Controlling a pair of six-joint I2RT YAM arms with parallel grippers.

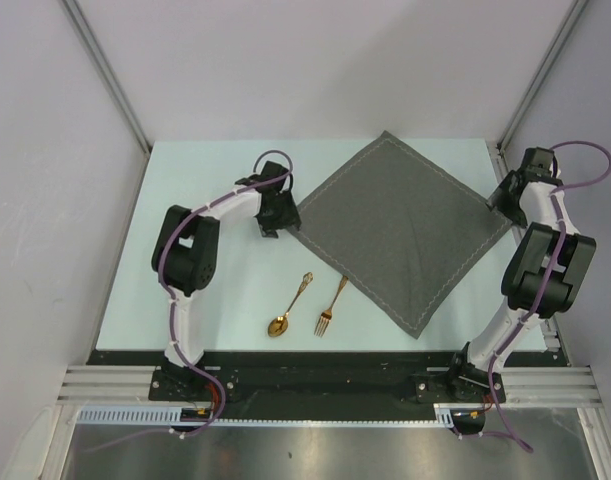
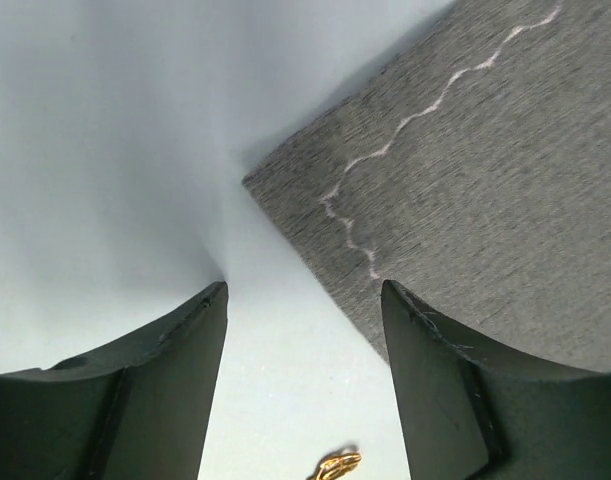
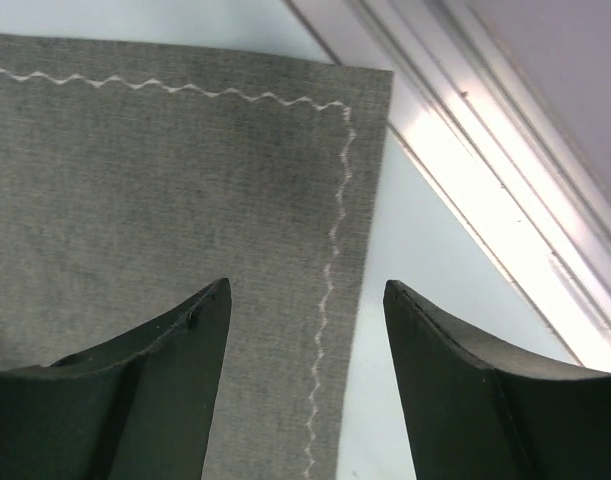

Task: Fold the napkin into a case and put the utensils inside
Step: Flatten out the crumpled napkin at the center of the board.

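Observation:
The dark grey napkin lies flat and unfolded as a diamond on the table; no case is in view. Both utensils, a gold spoon and a gold fork, lie side by side near its lower left edge. My left gripper is open just above the napkin's left corner, with bare table between its fingers and a gold handle tip below. My right gripper is open over the right corner. Its fingers straddle the stitched hem.
A metal frame rail runs close along the table's right edge beside the right gripper. Pale walls close in the table at the back and sides. The arm bases sit on a black strip at the near edge.

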